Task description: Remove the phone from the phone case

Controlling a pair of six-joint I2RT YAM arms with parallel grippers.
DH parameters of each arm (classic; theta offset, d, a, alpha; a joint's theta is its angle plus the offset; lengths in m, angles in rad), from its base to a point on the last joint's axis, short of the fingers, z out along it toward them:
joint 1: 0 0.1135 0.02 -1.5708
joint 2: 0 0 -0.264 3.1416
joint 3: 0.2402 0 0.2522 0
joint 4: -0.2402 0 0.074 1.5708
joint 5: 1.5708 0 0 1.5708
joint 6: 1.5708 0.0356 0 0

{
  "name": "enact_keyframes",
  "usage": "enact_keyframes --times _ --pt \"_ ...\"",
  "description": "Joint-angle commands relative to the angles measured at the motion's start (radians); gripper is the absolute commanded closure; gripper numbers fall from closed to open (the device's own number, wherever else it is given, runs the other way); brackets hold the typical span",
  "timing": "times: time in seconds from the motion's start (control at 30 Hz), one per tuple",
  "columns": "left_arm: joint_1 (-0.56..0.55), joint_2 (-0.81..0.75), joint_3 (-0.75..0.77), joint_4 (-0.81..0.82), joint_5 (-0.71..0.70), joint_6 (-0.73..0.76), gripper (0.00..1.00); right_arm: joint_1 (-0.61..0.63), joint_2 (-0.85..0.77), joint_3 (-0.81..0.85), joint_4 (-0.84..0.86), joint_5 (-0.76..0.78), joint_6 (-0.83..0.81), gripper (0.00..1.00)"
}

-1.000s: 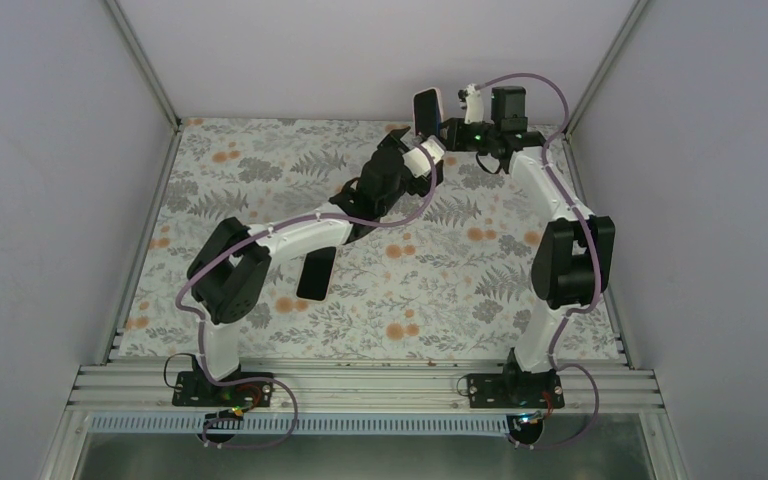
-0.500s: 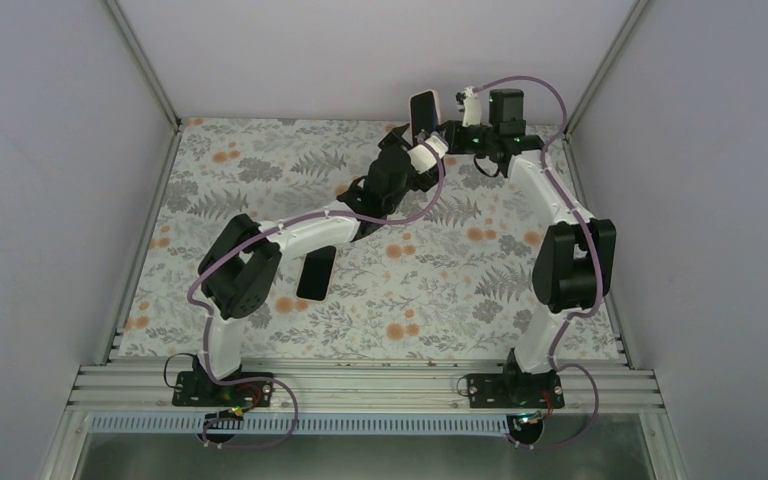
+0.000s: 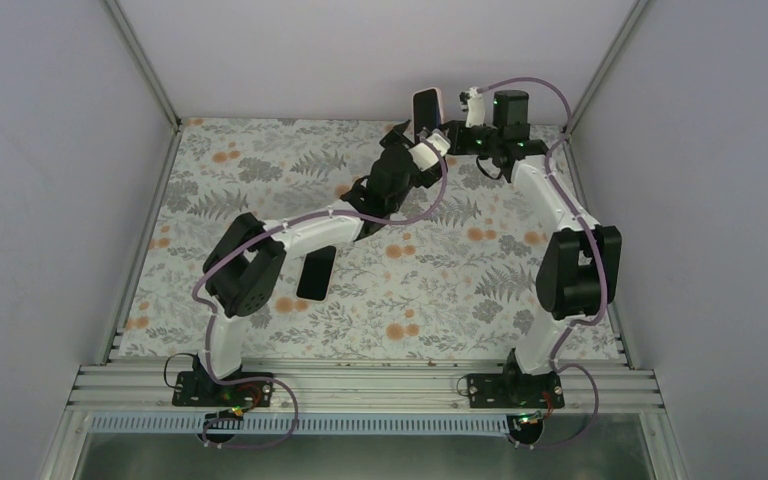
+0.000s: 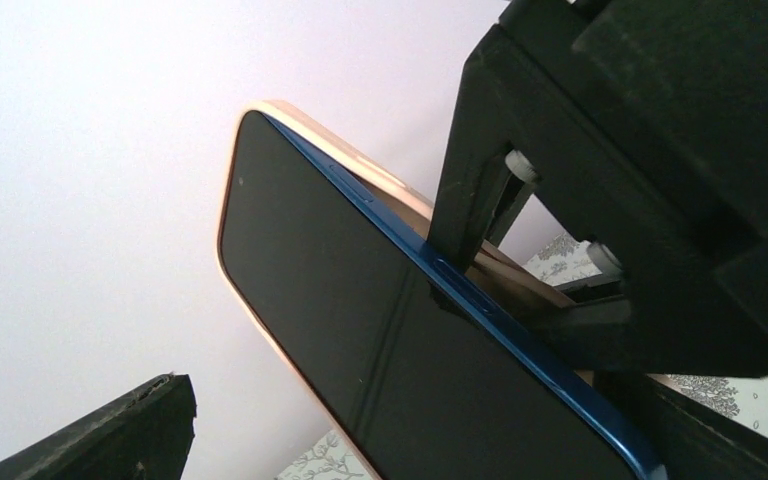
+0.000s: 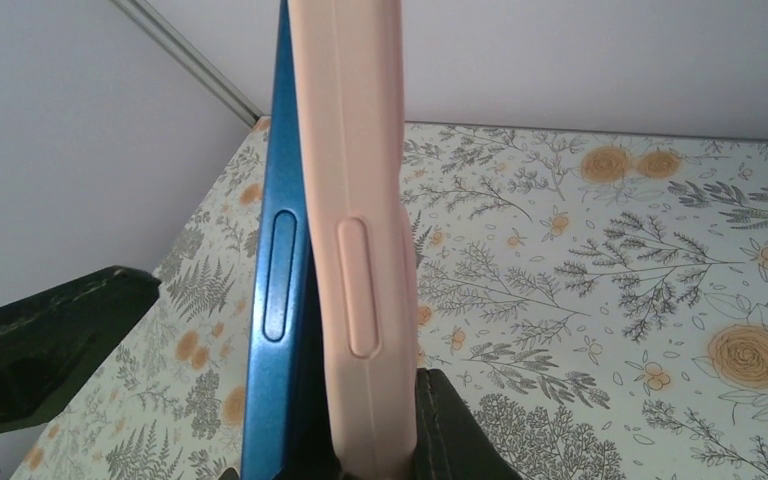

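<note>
My right gripper (image 3: 442, 128) holds the phone upright above the far edge of the table, shut on the pink phone case (image 5: 355, 200). The blue phone (image 5: 275, 250) sits in the case, but its side edge stands apart from the case's rim with a dark gap between them. In the left wrist view the black phone screen (image 4: 360, 320) fills the middle, and the right arm's fingers (image 4: 470, 200) clamp the case behind it. My left gripper (image 3: 401, 137) is open, and the phone lies between its jaws without visible contact.
A flat black rectangular object (image 3: 317, 272) lies on the floral table cover (image 3: 440, 290) under the left arm. Grey walls and aluminium frame posts (image 3: 145, 60) close off the back and sides.
The left arm has moved only slightly, its open gripper still around the phone. The right gripper with the cased phone has barely shifted.
</note>
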State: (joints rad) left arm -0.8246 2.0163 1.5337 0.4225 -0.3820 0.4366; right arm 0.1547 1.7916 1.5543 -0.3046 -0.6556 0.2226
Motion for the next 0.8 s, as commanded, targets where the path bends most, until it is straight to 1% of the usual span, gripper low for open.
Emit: enact_keyframes --times 0.0,0.17,0.23,0.43,0.5,0.67,0.77 --pt "0.03 0.026 0.028 0.053 -0.103 0.046 0.01 0.013 -0.095 -0.024 0.026 -0.078 0.025 0.97" --pt "0.053 -0.011 -0.038 0.171 -0.163 0.132 0.05 0.013 -0.121 -0.053 0.022 -0.087 0.035 0.97" --pt "0.079 -0.03 -0.066 0.204 -0.169 0.152 0.07 0.013 -0.164 -0.07 0.029 -0.086 0.038 0.97" --pt "0.143 -0.093 -0.15 0.245 -0.154 0.159 0.26 0.013 -0.183 -0.087 0.036 -0.09 0.052 0.97" --pt "0.158 -0.1 -0.167 0.254 -0.153 0.162 0.31 0.013 -0.182 -0.088 0.038 -0.093 0.057 0.97" --pt "0.195 -0.109 -0.214 0.302 -0.169 0.178 0.33 0.013 -0.193 -0.09 0.032 -0.088 0.052 0.97" --pt "0.214 -0.11 -0.223 0.312 -0.171 0.19 0.39 0.013 -0.197 -0.093 0.031 -0.083 0.056 0.97"
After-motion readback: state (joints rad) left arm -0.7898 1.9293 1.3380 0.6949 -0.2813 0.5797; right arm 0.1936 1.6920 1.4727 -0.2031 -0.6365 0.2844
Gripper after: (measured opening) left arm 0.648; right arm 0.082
